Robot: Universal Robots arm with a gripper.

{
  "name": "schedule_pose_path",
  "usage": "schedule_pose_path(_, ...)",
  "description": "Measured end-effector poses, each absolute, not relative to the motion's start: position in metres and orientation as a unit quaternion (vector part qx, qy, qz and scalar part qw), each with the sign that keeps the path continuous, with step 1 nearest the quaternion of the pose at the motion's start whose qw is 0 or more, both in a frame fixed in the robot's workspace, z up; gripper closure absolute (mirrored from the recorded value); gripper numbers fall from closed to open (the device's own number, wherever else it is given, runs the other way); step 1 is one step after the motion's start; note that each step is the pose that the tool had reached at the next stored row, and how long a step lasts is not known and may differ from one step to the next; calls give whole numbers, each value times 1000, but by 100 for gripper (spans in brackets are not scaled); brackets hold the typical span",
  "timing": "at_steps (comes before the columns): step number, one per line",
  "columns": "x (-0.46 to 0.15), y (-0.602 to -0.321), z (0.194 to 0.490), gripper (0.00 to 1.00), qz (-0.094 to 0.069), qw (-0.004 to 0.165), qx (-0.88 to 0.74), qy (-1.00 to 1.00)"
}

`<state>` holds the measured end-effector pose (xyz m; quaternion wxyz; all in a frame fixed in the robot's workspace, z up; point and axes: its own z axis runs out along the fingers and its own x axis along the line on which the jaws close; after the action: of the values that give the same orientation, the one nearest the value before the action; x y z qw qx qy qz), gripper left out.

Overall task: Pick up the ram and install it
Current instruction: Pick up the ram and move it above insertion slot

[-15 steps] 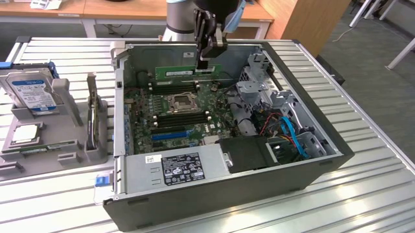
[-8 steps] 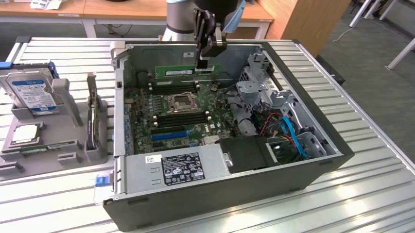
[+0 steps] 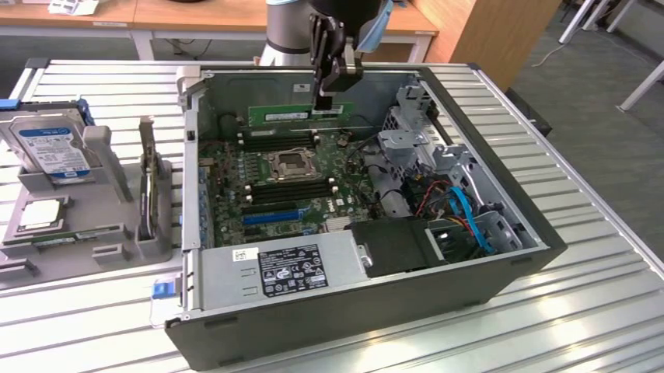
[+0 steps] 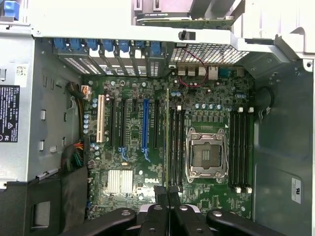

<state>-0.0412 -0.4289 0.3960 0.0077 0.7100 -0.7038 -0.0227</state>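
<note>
The ram (image 3: 280, 116) is a long green stick held level above the far part of the open computer case (image 3: 518, 233). My gripper (image 3: 326, 99) is shut on its right end, pinching it from above. In the wrist view the ram (image 4: 168, 132) appears edge-on as a thin line running away from my fingertips (image 4: 162, 195). It hangs over the motherboard (image 4: 133, 147), beside the black memory slots (image 4: 175, 147) next to the empty processor socket (image 4: 205, 155). A second bank of slots (image 4: 241, 147) lies on the socket's other side.
On the exterior view's left, a grey fixture (image 3: 104, 194) holds a hard drive (image 3: 50, 148) and a square silver processor chip (image 3: 42, 214). Inside the case are the power supply (image 3: 280, 272), blue cables (image 3: 469, 221) and a metal drive cage (image 3: 415, 140).
</note>
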Motion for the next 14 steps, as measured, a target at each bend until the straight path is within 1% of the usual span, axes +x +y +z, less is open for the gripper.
schedule_pose_path(3, -41, -429, 395, 89, -23, 8, 710, -704)
schedule_pose_path(4, -41, -429, 379, 89, -23, 8, 710, -704)
schedule_pose_path(14, -41, -429, 369, 89, -23, 8, 710, -704)
